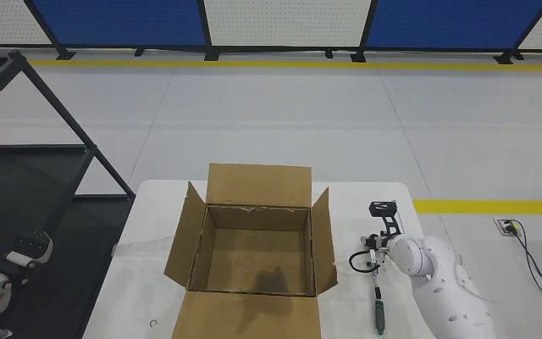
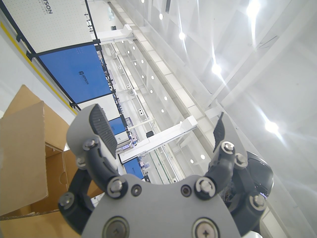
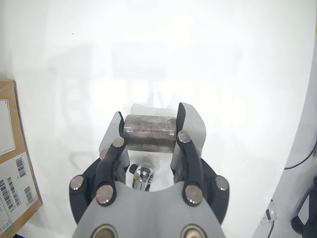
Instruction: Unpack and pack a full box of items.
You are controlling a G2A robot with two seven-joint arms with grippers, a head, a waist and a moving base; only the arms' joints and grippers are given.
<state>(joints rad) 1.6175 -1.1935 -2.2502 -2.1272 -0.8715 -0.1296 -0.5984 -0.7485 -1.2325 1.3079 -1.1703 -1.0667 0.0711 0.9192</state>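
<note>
An open cardboard box (image 1: 251, 246) stands on the white table (image 1: 364, 197) with its flaps spread, and its inside looks bare. Just right of the box, my right gripper (image 1: 371, 256) sits low over the table. It is shut on a dull metal cylinder (image 3: 149, 131), squeezed end to end between the pads (image 3: 180, 115). A chrome tool head (image 3: 142, 175) sits beneath it, and a green-and-black handle (image 1: 378, 309) runs back along the table. My left gripper (image 2: 159, 120) is open and holds nothing, tilted up toward the ceiling beside a box flap (image 2: 23, 149).
A black metal frame (image 1: 51, 161) stands off the table's left side, near the left arm (image 1: 25, 247). The box's labelled outer wall (image 3: 14, 164) is close beside the right gripper. Bare tabletop (image 3: 158, 50) stretches beyond the cylinder; the table edge (image 3: 301, 125) is near.
</note>
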